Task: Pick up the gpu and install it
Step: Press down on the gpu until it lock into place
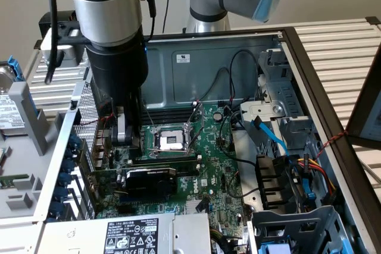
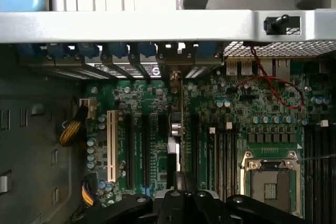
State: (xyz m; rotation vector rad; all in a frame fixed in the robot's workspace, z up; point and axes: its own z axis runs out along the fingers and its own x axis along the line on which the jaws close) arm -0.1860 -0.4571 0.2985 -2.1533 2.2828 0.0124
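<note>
Claw (image 1: 127, 130) hangs at centre left of the exterior view, low over the motherboard (image 1: 217, 173); I cannot tell how wide it stands or whether it grips anything. Just below it, lower centre, one gpu (image 1: 150, 181) sits on edge on the board, apparently in a slot. I judge it light, stiff and fragile; I'd hold it by the shroud and board edges, off the components. Further right: one CPU socket (image 1: 171, 140), and one case (image 1: 297, 69) around it all.
</note>
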